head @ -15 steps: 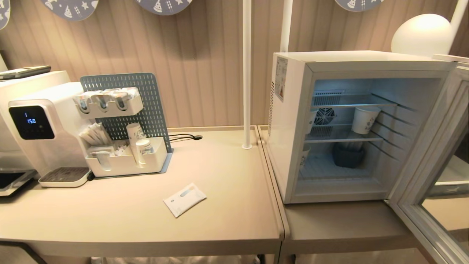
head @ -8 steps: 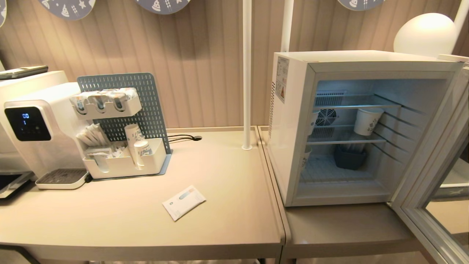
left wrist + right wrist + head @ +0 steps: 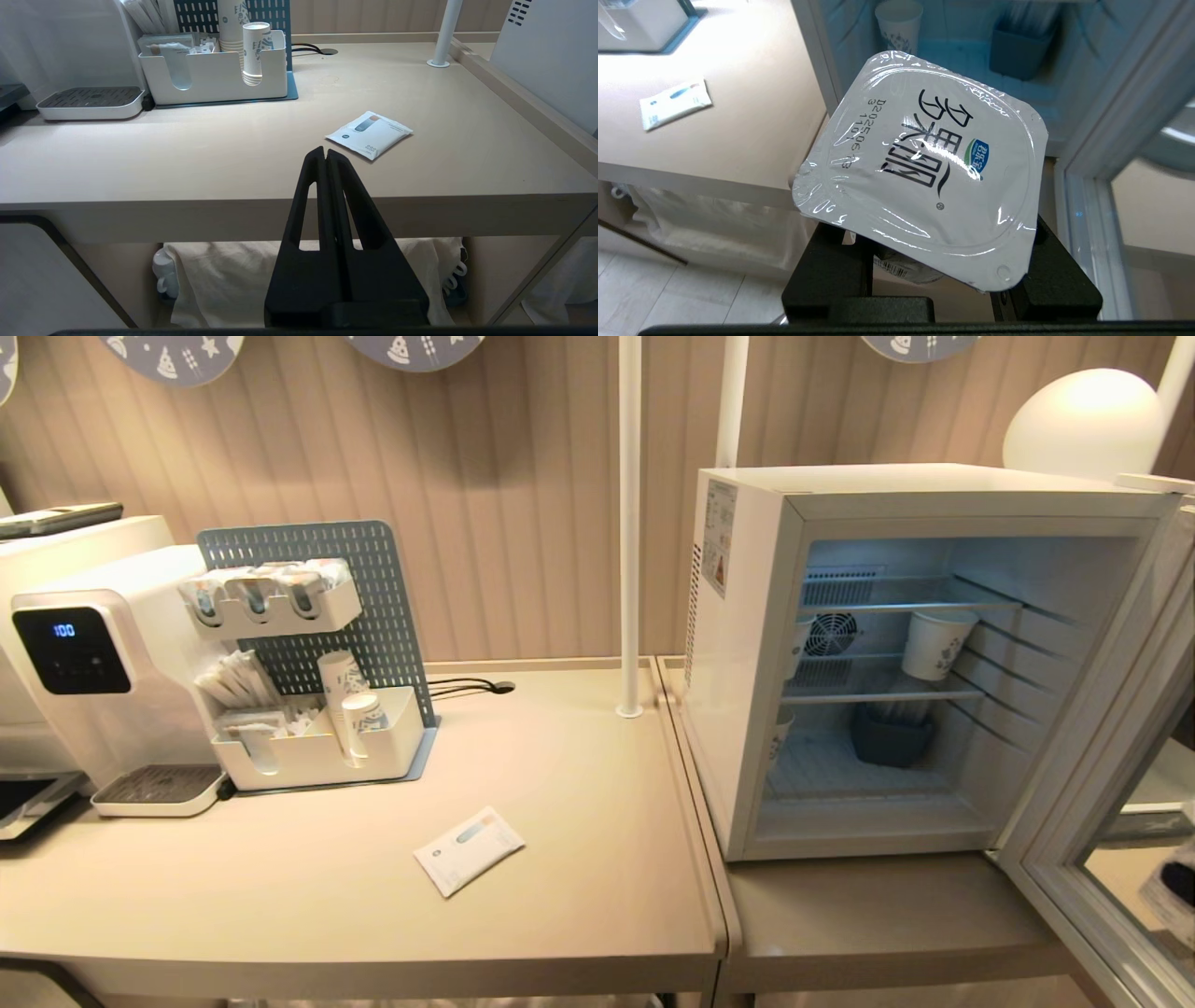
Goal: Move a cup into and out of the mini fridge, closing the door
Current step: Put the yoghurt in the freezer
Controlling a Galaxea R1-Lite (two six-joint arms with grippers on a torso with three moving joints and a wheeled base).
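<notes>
The cup (image 3: 924, 168), a squat tub with a white squarish foil lid printed in black, sits tilted in my right gripper (image 3: 934, 242), which is shut on its body below the lid. It hovers low in front of the mini fridge (image 3: 747, 663). The fridge's door (image 3: 1102, 728) is swung wide open to the right, and through its glass a pale and dark shape (image 3: 1178, 887) shows at the lower right. My left gripper (image 3: 325, 154) is shut and empty, parked low before the table's front edge.
Inside the fridge stand a paper cup (image 3: 934, 642) on the middle shelf and a dark blue bin (image 3: 892, 733) below. On the table are a white sachet (image 3: 470, 849), a cup organiser (image 3: 317, 747), a water dispenser (image 3: 84, 663) and a white pole (image 3: 629, 523).
The head view shifted slightly, then settled. A pale and dark shape has come into view behind the door glass at the lower right. The dispenser's digits changed.
</notes>
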